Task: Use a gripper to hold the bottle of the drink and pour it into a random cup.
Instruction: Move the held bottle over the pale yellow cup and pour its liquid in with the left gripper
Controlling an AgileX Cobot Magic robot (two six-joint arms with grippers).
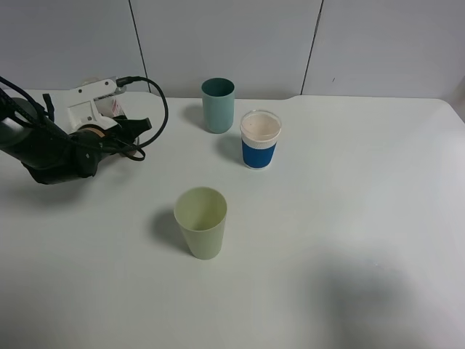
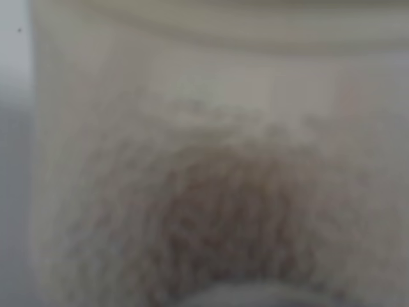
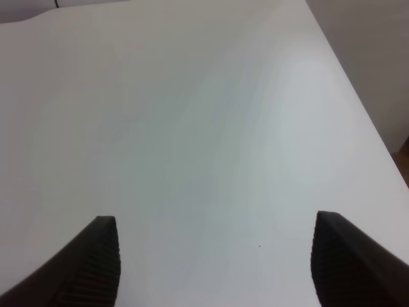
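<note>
Left claw, upper left of the exterior view: clenched. The bottle of the drink showed there only as a scrap of white-and-pink label tucked behind the claw's white frame. The left wrist view was filled by a blurred pale surface with a brown patch, probably the bottle pressed close, so the grip was judged to be on the bottle.

Right claw: released, with two dark ribbed tips standing wide apart over bare counter. It was absent from the exterior view.

Cup, pale yellow-green: upright and looking empty at lower centre, well apart from the bottle.

Step in hand, as judged: securing the bottle before lifting. The grip was best kept on the bottle's flat sides below the neck, and the bottle carried upright and tipped only once its mouth was over the cup's rim.

Other items: teal tumbler at upper centre and white cup with a blue band just to its lower right. Both stood above the likely path to the cup, and neither seemed to block it.

Black cable: looped beside the left claw and could drag during the tilt.
</note>
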